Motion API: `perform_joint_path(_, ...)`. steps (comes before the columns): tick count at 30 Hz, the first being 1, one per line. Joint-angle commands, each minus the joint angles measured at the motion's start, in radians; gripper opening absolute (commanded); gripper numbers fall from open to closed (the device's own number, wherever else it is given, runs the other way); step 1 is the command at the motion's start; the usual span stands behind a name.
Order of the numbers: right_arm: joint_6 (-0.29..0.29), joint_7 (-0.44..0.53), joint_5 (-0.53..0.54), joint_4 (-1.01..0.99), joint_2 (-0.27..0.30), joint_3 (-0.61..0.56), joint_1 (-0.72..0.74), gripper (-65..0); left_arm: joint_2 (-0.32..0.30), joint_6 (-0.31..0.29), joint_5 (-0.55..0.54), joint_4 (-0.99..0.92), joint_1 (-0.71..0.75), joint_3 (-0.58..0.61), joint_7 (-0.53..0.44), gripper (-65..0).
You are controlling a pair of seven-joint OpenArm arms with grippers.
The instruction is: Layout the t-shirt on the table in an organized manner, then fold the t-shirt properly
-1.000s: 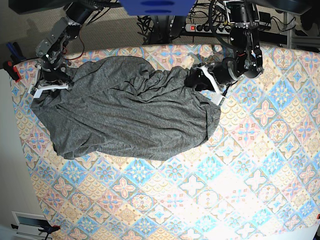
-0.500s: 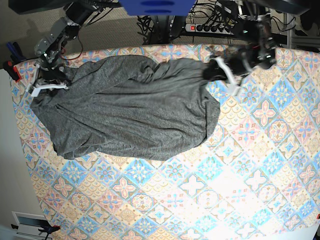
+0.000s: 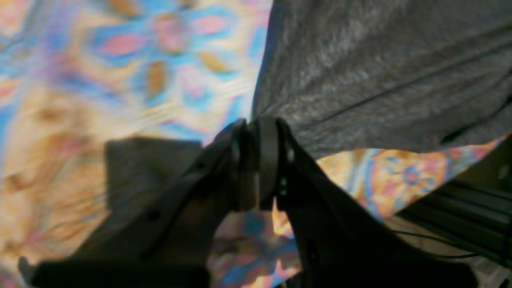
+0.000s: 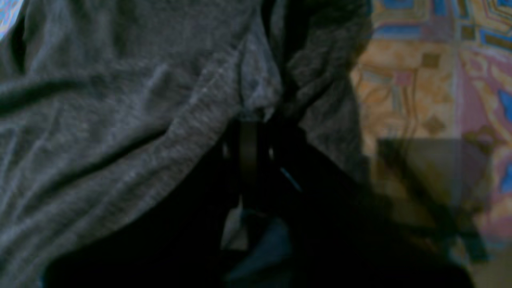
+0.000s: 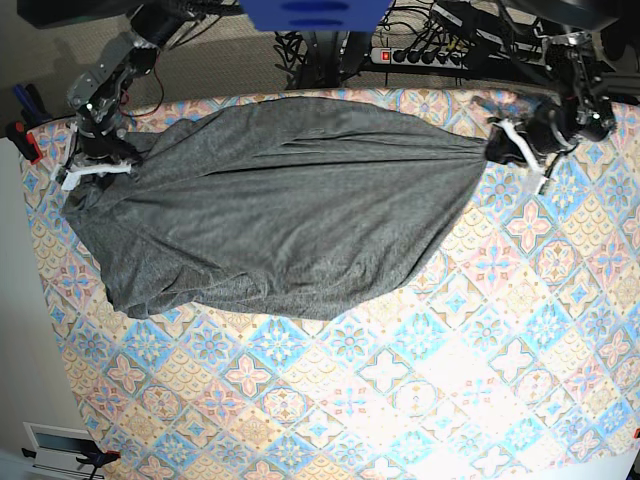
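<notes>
The dark grey t-shirt (image 5: 270, 210) lies stretched across the back half of the patterned table (image 5: 420, 380). At the back right my left gripper (image 5: 497, 150) is shut on a bunched corner of the t-shirt (image 3: 380, 72), its pads (image 3: 269, 160) pressed together on the fabric well above the cloth. My right gripper (image 5: 100, 165) at the back left is shut on the opposite edge of the t-shirt (image 4: 120, 120), the cloth gathered around its dark fingers (image 4: 248, 160). Between the two grips the upper edge is pulled taut.
A power strip and cables (image 5: 420, 50) lie on the floor behind the table. A red clamp (image 5: 25, 140) sits at the table's back left corner. The patterned cloth shows bare in front of and to the right of the shirt.
My left gripper has closed on the shirt's corner and pulled it far to the right, drawing out the bunched fabric. The right gripper has stayed where it was.
</notes>
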Motion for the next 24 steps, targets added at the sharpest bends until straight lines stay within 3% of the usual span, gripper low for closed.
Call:
perform_joint_path(1, -0.010, 0.010, -0.006, 0.037, 0.012, 0.006, -0.022, -65.0, -0.033, 0.009, 0.026, 0.007, 0.005, -0.019, 0.013, -59.8)
perform_joint_path(4, -0.010, 0.010, -0.006, 0.096, 0.009, -0.020, -0.034, -65.0, -0.058, 0.009, 0.028, 0.007, 0.006, -0.015, 0.013, -59.7)
perform_joint_path(12, -0.010, 0.009, -0.006, 0.106, 0.009, -0.097, -0.049, -65.0, -0.053, 0.009, 0.037, 0.007, 0.020, -0.011, 0.013, -59.1)
perform_joint_path(17, -0.010, 0.009, -0.006, 0.106, 0.009, -0.124, -0.049, -64.5, -0.055, 0.009, 0.037, 0.007, 0.026, -0.011, 0.013, -51.3)
perform_joint_path(24, -0.010, 0.009, -0.006, 0.126, 0.009, -0.152, -0.082, -48.0, -0.052, 0.009, 0.036, 0.010, 0.023, -0.012, 0.013, -38.5)
